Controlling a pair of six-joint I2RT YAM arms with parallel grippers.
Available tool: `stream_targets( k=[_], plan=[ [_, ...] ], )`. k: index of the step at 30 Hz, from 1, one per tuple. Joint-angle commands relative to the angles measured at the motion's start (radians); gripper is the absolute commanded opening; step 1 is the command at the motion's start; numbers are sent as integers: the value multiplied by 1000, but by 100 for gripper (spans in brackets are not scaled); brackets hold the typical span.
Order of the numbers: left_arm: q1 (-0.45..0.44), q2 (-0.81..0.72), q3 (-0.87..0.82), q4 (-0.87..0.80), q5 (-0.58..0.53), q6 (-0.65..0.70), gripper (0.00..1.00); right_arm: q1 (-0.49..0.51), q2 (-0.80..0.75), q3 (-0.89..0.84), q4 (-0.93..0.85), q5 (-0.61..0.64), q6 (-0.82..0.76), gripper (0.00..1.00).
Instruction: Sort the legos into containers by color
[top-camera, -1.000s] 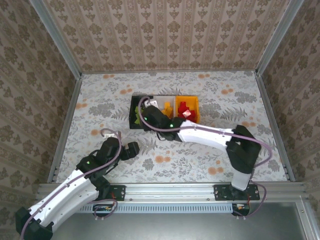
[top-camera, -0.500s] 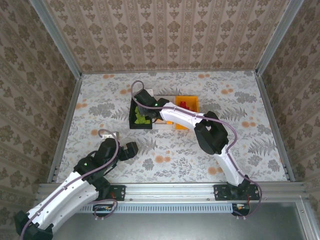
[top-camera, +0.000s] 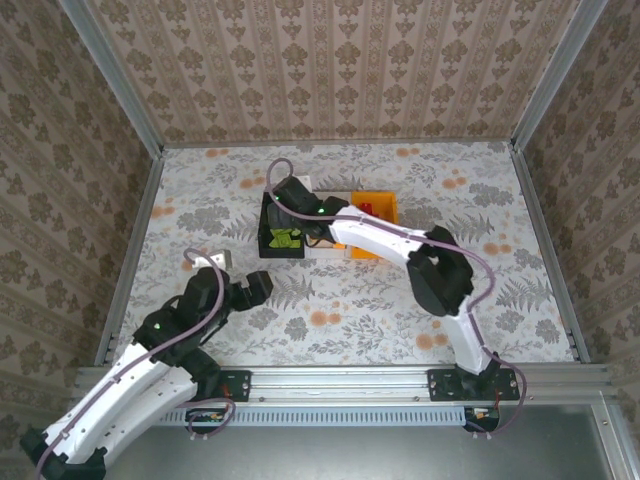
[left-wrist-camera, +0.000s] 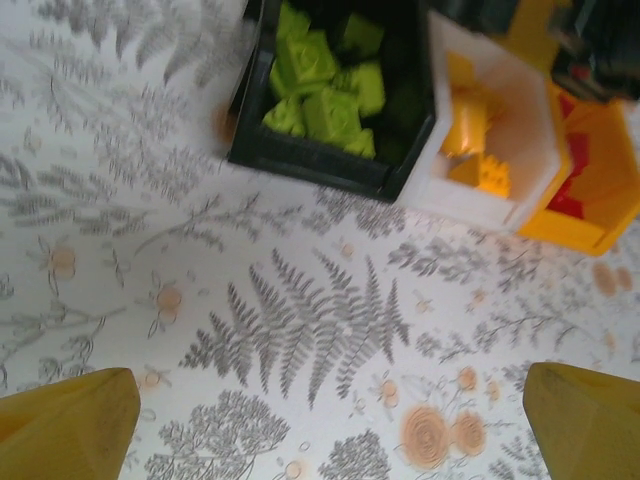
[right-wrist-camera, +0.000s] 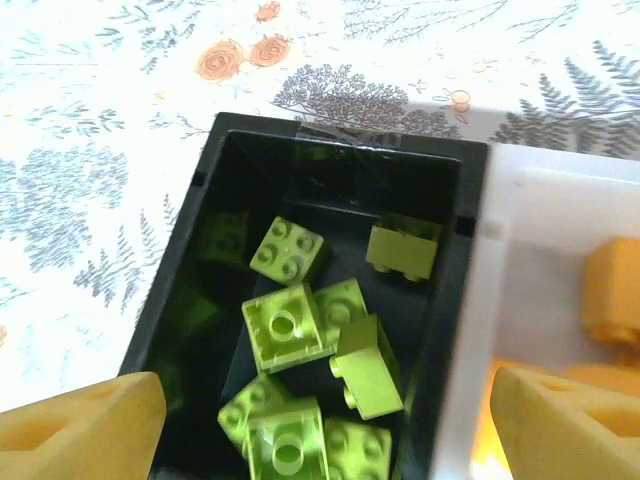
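Looking through the right wrist camera, I saw the right gripper (right-wrist-camera: 330, 430) with its two yellow fingers (right-wrist-camera: 80, 425) spread wide apart and nothing between them. It hung right above the black bin (right-wrist-camera: 330, 142). Lime green legos (right-wrist-camera: 285, 325) lay in a heap on the floor of that bin, most of them toward 6 o'clock. One green brick (right-wrist-camera: 403, 247) lay a little apart from the heap, at about 1 o'clock. The white bin (right-wrist-camera: 520, 230) touched the black bin on its 3 o'clock side, and an orange brick (right-wrist-camera: 615, 290) sat inside it.

On the left wrist camera, the left gripper (left-wrist-camera: 325, 425) was spread wide too, and it held nothing. It hung well above the table (left-wrist-camera: 300, 330) with its fern and flower pattern. From there I saw the black bin at 12 o'clock, the white bin at 1 o'clock and the orange bin (left-wrist-camera: 600, 225) at 2 o'clock. The three stood side by side in a row. Some red legos (left-wrist-camera: 568, 192) lay in the orange bin.

From the top camera, the left gripper was at about 7 o'clock from the black bin and well apart from it. The right arm (top-camera: 385, 235) reached across the white bin.
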Motion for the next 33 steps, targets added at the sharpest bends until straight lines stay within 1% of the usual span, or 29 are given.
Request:
stream_targets(
  k=[1, 4, 7, 9, 10, 11, 12, 13, 15, 16, 17, 19, 20, 23, 25, 27, 31, 32, 33],
  plan=[
    [8, 30, 90, -7, -67, 103, 100, 18, -240, -182, 171, 52, -15, 88],
    [10, 75, 125, 19, -108, 163, 100, 17, -398, -366, 242, 77, -27, 92],
    [9, 108, 91, 159, -112, 271, 100, 17, -537, -521, 250, 148, -49, 100],
    [10, 132, 62, 234, -131, 310, 100, 15, -612, -600, 211, 222, -49, 100],
    [12, 146, 47, 273, -152, 331, 100, 16, -647, -645, 195, 279, -40, 100],
    [18, 160, 35, 309, -181, 351, 100, 15, -672, -692, 176, 316, -21, 100],
    [26, 176, 29, 331, -216, 367, 100, 14, -728, -737, 170, 330, -12, 100],
    [47, 194, 24, 359, -249, 389, 100, 14, -768, -792, 183, 337, -10, 100],
    [115, 236, 15, 421, -290, 457, 100, 4, -831, -885, 216, 324, -10, 100],
    [166, 267, 16, 451, -303, 491, 100, -11, -857, -913, 205, 318, 13, 100],
    [213, 297, 18, 478, -303, 525, 100, -23, -873, -928, 184, 314, 37, 100],
    [333, 383, 26, 538, -309, 590, 100, -53, -898, -954, 162, 293, 20, 100],
    [383, 429, 27, 570, -314, 616, 100, -62, -908, -959, 145, 303, 18, 100],
    [506, 572, 41, 626, -331, 660, 100, -84, -941, -987, 142, 332, 2, 100],
    [554, 653, 35, 692, -332, 686, 100, -104, -962, -1006, 149, 331, 3, 100],
    [576, 711, 9, 809, -309, 730, 100, -129, -982, -1022, 156, 317, 7, 100],
    [582, 801, -88, 1149, -255, 846, 100, -173, -1019, -1055, 161, 315, 21, 100],
    [583, 818, -106, 1217, -234, 879, 100, -183, -1028, -1063, 162, 313, 20, 100],
    [601, 835, -112, 1237, -178, 872, 100, -192, -1037, -1073, 165, 311, 17, 100]
  ],
)
